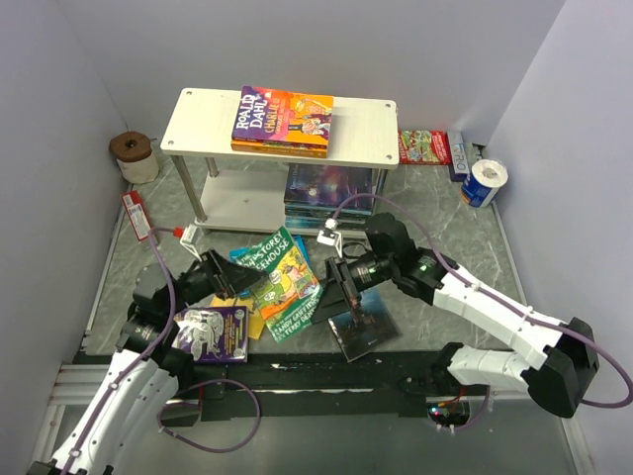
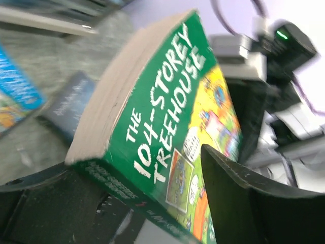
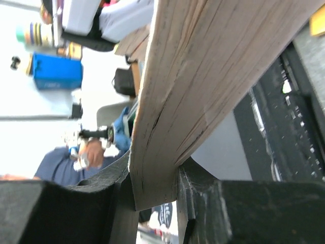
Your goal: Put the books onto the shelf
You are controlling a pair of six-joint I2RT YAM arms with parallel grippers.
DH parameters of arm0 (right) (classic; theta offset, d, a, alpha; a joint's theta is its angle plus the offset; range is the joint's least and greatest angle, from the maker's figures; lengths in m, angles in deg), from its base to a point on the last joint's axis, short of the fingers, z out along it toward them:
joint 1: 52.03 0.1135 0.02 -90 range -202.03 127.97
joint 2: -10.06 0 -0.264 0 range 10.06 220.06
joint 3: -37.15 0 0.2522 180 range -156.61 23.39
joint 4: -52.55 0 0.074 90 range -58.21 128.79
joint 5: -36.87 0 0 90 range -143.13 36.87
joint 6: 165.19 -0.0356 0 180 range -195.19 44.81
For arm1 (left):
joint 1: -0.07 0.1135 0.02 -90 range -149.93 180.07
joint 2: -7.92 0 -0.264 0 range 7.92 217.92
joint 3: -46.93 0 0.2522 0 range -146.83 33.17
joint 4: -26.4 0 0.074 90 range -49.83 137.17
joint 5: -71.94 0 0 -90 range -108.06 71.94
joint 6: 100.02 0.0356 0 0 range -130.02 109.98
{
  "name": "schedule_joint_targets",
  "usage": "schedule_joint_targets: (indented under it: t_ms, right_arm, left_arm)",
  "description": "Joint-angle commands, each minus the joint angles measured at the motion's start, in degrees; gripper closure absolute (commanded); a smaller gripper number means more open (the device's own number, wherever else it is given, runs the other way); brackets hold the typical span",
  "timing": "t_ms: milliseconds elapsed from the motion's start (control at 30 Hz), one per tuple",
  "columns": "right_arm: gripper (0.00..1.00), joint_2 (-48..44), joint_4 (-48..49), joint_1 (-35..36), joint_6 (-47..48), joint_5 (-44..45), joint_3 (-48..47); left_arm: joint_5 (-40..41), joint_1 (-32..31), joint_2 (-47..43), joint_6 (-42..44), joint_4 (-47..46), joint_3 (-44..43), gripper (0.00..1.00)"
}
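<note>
The shelf point(image 1: 371, 129) stands at the back with a stack of books point(image 1: 282, 121) on its pale top and dark books point(image 1: 326, 188) on its white lower board. My left gripper point(image 1: 235, 280) point(image 2: 137, 162) has its jaws wide around the green Treehouse book point(image 1: 289, 287) point(image 2: 167, 101), one finger under it and one over the cover. The book is tilted up, and whether the jaws press on it does not show. My right gripper point(image 1: 346, 287) point(image 3: 155, 173) is shut on the green Treehouse book point(image 1: 358, 332) point(image 3: 203, 66) by its edge. A blue Treehouse book point(image 1: 259, 253) and a purple book point(image 1: 213, 333) lie on the table.
A brown-topped roll point(image 1: 134, 156) sits back left, with a small red-and-white carton point(image 1: 134, 216) below it by the left wall. A red-green flat packet point(image 1: 423, 146) and a blue-and-white roll point(image 1: 485, 183) lie back right. Grey walls close in on three sides.
</note>
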Motion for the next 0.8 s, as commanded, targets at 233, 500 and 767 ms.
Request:
schedule_joint_targets:
  t_ms: [233,500,767]
  right_arm:
    - [1.0,-4.4,-9.2,-5.3,11.2,-15.3,-7.7]
    - [0.76,-2.2,-26.4,-5.7,21.6,-8.5,-17.3]
    - [0.19,-6.5,-32.3,-5.5,18.4,32.2,-37.4]
  left_arm:
    - [-23.0,0.1,5.4,-15.3,-39.2,0.1,0.5]
    - [-16.7,0.0,3.7,-17.0,-40.2,-2.2,0.99]
    - [3.5,0.2,6.3,-11.2,-20.6,-20.6,0.99]
